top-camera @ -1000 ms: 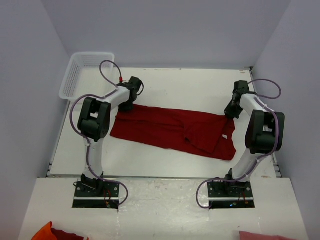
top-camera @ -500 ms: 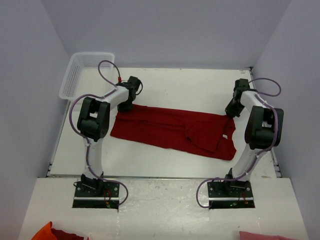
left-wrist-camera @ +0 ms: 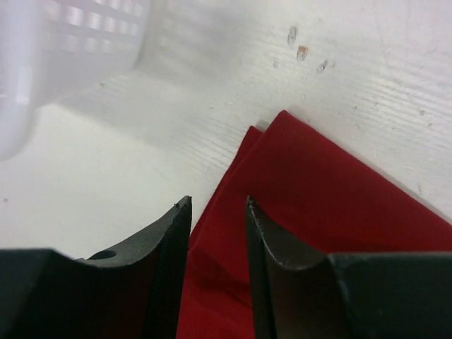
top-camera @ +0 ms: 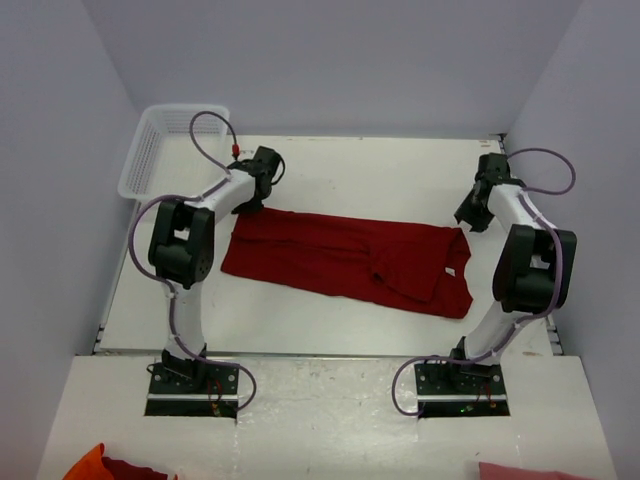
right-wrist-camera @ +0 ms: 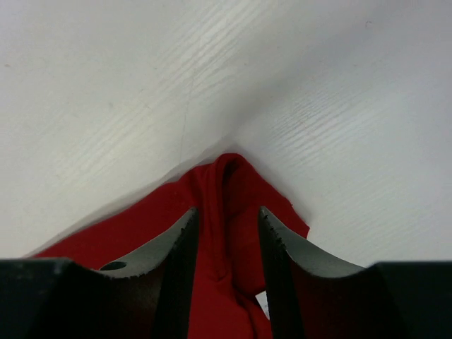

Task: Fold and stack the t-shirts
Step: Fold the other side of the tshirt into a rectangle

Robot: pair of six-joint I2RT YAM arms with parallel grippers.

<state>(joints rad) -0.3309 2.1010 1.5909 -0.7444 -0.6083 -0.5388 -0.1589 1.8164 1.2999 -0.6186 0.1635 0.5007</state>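
Red t-shirt (top-camera: 350,262) lies spread across the middle of the table (top-camera: 370,175), its long axis running left to right between my two arms and its white neck label (top-camera: 449,271) toward the right end. My left gripper (top-camera: 249,207) sits at the far left corner and my right gripper (top-camera: 467,221) at the far right corner: one arm per end, neither nearer. On the left wrist view, my fingers (left-wrist-camera: 173,240) are set close with a narrow gap, red cloth fills it, and the corner pokes out just past the tips. I read that as open fingers above the hem. On the right wrist view there's the same narrow gap, and a ridge of cloth runs up between the fingers (right-wrist-camera: 282,244) to a peaked corner, but that end isn't clamped either. The cloth spreads from both grippers toward the near edge, so a fold would carry these far corners toward me. The white mesh basket (top-camera: 170,148) stands just beyond my left gripper, the one thing to steer clear of.
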